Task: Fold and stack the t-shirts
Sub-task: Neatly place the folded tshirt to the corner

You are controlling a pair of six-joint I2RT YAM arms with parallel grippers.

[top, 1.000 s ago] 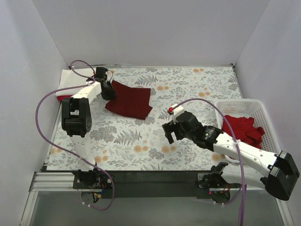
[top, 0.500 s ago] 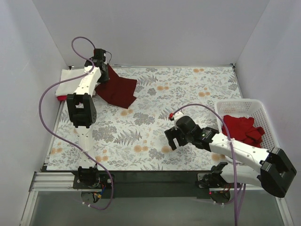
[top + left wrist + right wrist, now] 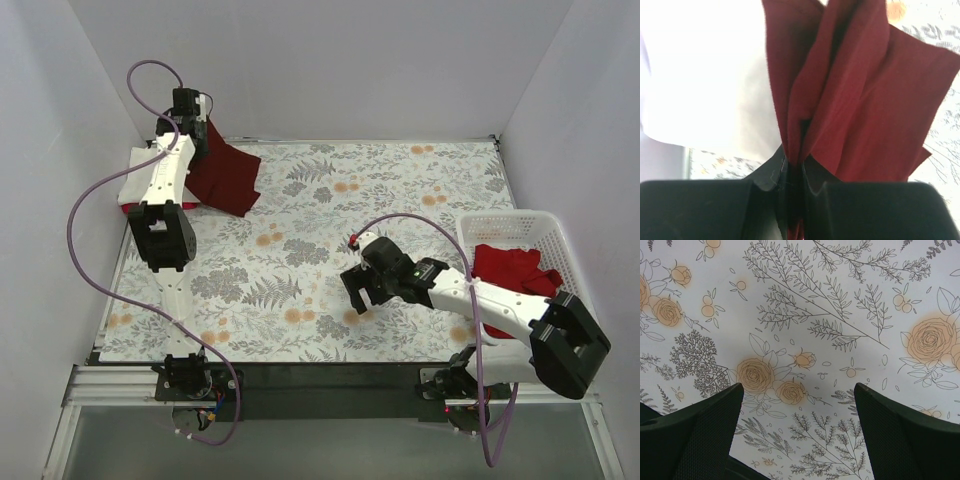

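Observation:
A folded dark maroon t-shirt [image 3: 225,175] hangs from my left gripper [image 3: 196,132] at the far left of the table; in the left wrist view the jaws are shut on the maroon t-shirt [image 3: 860,110]. Under it lies a folded cream-white t-shirt [image 3: 138,180], seen as the white t-shirt [image 3: 705,85] in the left wrist view, with a red shirt edge [image 3: 130,208] showing below it. More red t-shirts [image 3: 515,272] lie in the basket. My right gripper [image 3: 361,292] hovers open over the floral cloth, its fingers [image 3: 695,425] wide apart with nothing between them.
A white lattice basket [image 3: 540,222] stands at the right edge. The floral tablecloth [image 3: 380,190] covers the table. White walls enclose the back and sides.
My left gripper has carried the maroon t-shirt up and leftward, over the white stack. The right arm has drawn back slightly toward the near edge, still open.

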